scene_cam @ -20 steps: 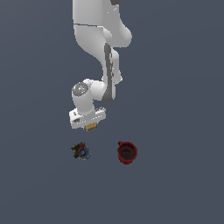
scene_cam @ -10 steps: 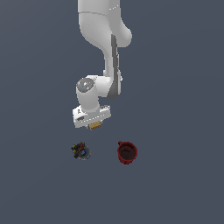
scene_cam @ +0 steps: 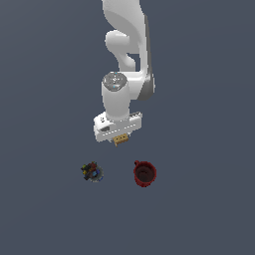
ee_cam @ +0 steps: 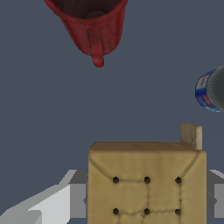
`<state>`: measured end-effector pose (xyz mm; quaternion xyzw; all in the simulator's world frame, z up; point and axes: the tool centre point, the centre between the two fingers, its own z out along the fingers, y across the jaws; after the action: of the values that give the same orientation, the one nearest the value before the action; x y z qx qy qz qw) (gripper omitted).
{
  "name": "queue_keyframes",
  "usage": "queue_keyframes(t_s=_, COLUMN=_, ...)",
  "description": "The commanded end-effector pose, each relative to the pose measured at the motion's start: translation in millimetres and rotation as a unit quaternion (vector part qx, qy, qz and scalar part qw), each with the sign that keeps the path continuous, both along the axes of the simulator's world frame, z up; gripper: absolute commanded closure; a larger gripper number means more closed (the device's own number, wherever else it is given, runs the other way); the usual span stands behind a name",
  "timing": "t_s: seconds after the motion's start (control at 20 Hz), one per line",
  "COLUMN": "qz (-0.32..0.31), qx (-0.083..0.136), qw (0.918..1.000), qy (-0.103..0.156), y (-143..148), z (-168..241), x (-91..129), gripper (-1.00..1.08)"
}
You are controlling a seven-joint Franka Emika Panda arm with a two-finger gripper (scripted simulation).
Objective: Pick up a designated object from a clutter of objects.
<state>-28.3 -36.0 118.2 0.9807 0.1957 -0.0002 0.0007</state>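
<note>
The tan cracker-textured block (ee_cam: 146, 183) sits between my fingers (ee_cam: 57, 205) in the wrist view, with its dotted grid facing the camera. In the exterior view only its lower edge (scene_cam: 120, 140) shows under the white hand. My gripper (scene_cam: 119, 138) is shut on it and holds it above the floor. The dark red mug (scene_cam: 144, 173) stands upright below, toward the exterior view's right; it also shows in the wrist view (ee_cam: 89, 26). The dark multicoloured lump (scene_cam: 91, 172) lies below, toward the exterior view's left, and shows at the frame edge in the wrist view (ee_cam: 210, 89).
The flat grey-blue floor (scene_cam: 199, 209) spreads all around. The white arm (scene_cam: 127, 45) rises above the hand.
The arm has lifted and swung toward the exterior view's right, carrying the tan block with it. The mug and the lump have not moved.
</note>
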Motion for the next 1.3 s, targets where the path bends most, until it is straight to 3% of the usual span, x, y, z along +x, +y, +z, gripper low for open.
queue_keyframes(t_s=0.0, qz=0.0, qx=0.0, qw=1.0, qy=0.0, y=20.4, z=23.1, x=8.0, gripper=1.08)
queue_keyframes(t_s=0.7, qz=0.0, qx=0.0, qw=1.0, qy=0.0, y=131.9, z=146.9, x=56.0, gripper=1.08)
queue_keyframes(t_s=1.25, qz=-0.001, qx=0.0, qw=1.0, qy=0.0, y=195.8, z=218.3, x=87.2, gripper=1.08)
